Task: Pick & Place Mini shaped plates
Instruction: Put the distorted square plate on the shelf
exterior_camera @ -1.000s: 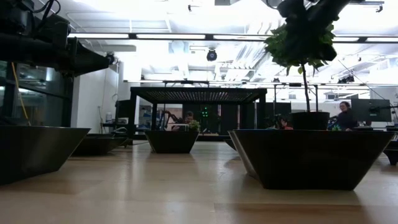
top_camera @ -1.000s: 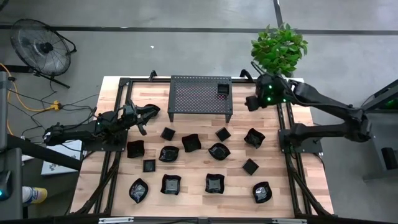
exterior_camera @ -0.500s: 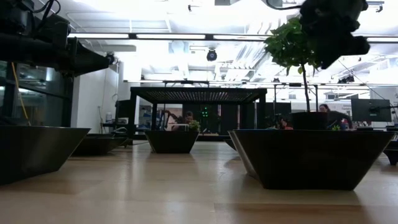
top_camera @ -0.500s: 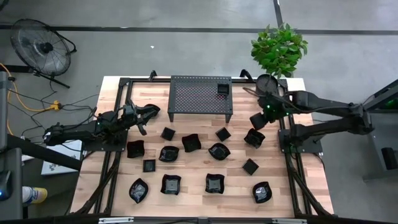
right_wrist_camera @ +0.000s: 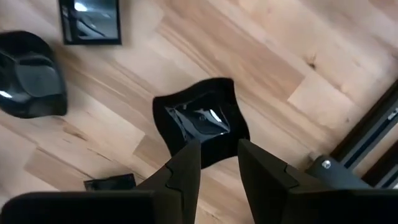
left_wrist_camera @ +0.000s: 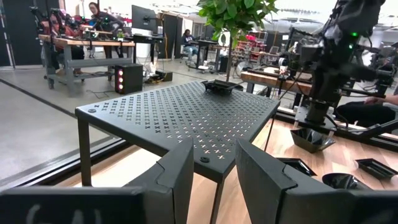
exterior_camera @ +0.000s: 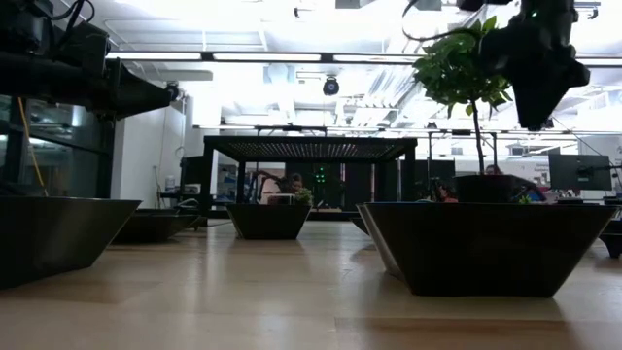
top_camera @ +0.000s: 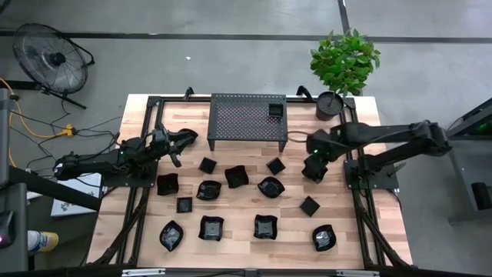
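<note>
The wooden table takes up most of the floor here, with the black perforated rack standing at its far side and one small dish already sitting on the rack's top near a corner. Spread over the boards in front of the rack lie the mini shaped plates, about a dozen glossy black dishes in loose rows, none touching its neighbour. A potted plant stands at the table's far right corner.

The left arm waits at the left edge, its left gripper pointed at the rack with the fingers apart and nothing between them.

The right arm is the one at work. It reaches in from the right, and the right gripper hangs over the wavy-edged plate that lies nearest the right-hand frame rail. Seen past its wrist, the right gripper has its fingers parted and empty, and that plate sits right beyond the tips, its near rim lined up with the gap. The plate is roughly square with no real long axis, so I'd judge a straight drop onto that rim is what the grasp needs. The left arm is well apart from this dish.
</note>
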